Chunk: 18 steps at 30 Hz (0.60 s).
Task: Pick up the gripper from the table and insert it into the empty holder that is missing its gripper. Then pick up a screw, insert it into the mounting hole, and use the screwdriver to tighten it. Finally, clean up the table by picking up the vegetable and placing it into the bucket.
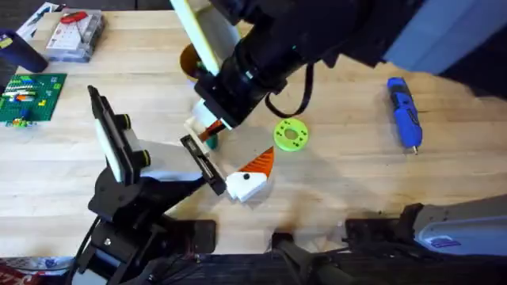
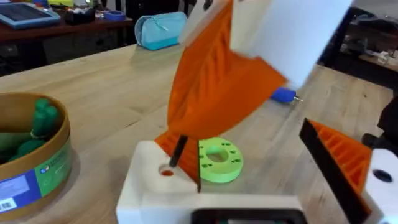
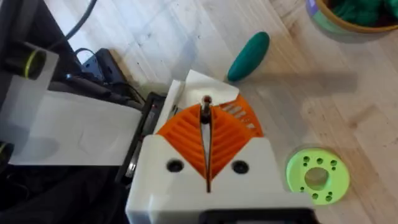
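well, no writing is legible; one screwdriver [image 1: 403,112], one bucket [image 2: 28,152] (labelled), right tool [image 3: 206,118] pinches a screw [image 3: 206,101]; left tool's state unclear.

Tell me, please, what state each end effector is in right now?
Left end effector: open, holding nothing.
Right end effector: closed on a screw.

1. I counted one blue screwdriver [image 1: 403,112] on the table.
2. One yellow-orange bucket [image 2: 30,163] stood there, with green pieces inside.
3. One flat green disc [image 1: 291,134] lay near the middle.
4. I saw one loose green vegetable [image 3: 249,56] on the wood.
5. One green brick baseplate [image 1: 30,98] and one clear plastic box [image 1: 75,35] sat at the far left.
6. Two arms were in my overhead view.
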Each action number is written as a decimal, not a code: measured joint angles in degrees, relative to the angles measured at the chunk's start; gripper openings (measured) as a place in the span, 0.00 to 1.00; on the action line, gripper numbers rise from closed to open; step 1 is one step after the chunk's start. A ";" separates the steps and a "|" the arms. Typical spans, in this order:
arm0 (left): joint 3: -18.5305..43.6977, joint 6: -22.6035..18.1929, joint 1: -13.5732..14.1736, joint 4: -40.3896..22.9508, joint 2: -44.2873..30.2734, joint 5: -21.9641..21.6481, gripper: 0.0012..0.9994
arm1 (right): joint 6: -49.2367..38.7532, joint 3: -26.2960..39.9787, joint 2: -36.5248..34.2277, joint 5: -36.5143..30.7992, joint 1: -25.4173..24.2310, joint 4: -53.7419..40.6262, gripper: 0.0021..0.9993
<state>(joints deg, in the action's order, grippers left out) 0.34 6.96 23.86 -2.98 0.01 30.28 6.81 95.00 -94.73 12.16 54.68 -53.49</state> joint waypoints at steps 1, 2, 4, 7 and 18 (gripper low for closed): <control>0.00 0.00 0.00 0.00 0.00 0.00 1.00 | 0.00 0.00 -0.32 0.13 0.17 0.08 0.00; 0.00 0.00 0.00 -0.02 0.00 0.00 1.00 | 0.00 0.00 -0.46 0.21 0.32 0.11 0.00; 0.00 0.00 0.00 0.00 0.00 0.00 1.00 | 0.02 0.00 -0.49 0.38 0.43 0.14 0.00; 0.00 0.00 0.00 0.00 -0.02 0.00 1.00 | 0.00 0.00 -0.49 0.37 0.43 0.23 0.00; 0.00 0.02 0.00 -0.02 0.00 0.00 1.00 | 0.00 0.00 -1.93 0.23 0.43 0.30 0.00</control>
<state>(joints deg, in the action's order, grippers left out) 0.34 6.99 23.86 -3.01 0.01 30.28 6.81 95.00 -96.65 12.39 55.11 -53.19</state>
